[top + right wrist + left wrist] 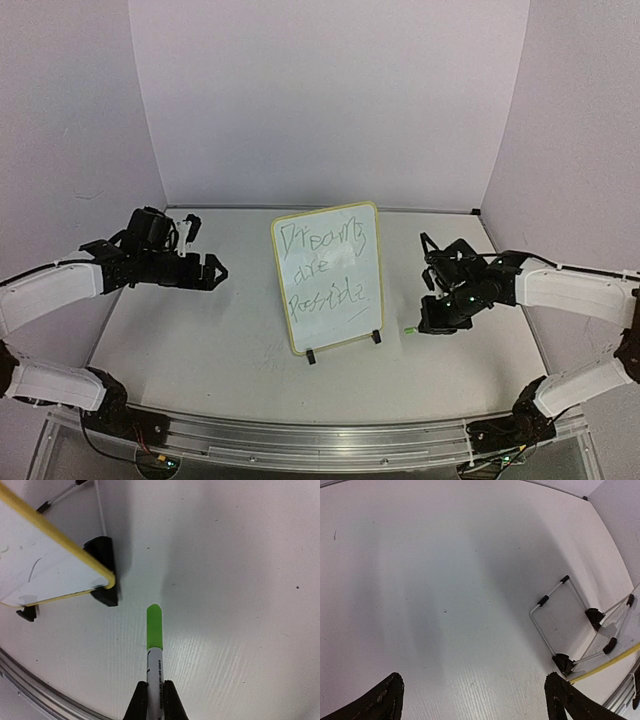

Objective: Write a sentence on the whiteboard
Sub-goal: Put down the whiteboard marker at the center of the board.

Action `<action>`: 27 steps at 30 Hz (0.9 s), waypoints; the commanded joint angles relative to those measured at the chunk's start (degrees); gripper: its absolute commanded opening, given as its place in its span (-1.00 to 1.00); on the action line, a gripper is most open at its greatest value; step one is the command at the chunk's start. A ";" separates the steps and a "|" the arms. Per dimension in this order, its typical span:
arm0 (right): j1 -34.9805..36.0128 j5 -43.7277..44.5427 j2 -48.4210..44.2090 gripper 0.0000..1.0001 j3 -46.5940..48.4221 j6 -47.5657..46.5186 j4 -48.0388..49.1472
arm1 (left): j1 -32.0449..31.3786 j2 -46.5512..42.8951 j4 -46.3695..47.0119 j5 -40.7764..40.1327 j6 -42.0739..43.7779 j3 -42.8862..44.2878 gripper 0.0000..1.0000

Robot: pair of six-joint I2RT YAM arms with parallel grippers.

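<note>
Your white table, whiteboard standing on two black clip feet between your left fingers and right fingers, wire stand resting behind it.

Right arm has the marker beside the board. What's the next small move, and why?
Probably lower the right gripper and lay the marker on the table, then open. The sentence already fills three lines on the whiteboard. The marker's green cap looks to be on, and it points at bare table, clear of the board. The left gripper is open and empty.
</note>
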 commanded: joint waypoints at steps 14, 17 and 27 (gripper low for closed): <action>-11.08 13.73 21.16 -0.87 4.30 -6.58 32.83 | 13.91 11.64 19.14 -9.91 1.59 0.54 0.99; -12.00 13.58 23.31 -0.57 5.31 -7.77 34.19 | 14.57 14.10 19.88 -9.51 3.69 2.08 0.99; -17.85 12.13 21.37 0.53 4.73 -11.01 34.46 | 22.75 19.30 25.38 -7.34 5.25 3.92 0.99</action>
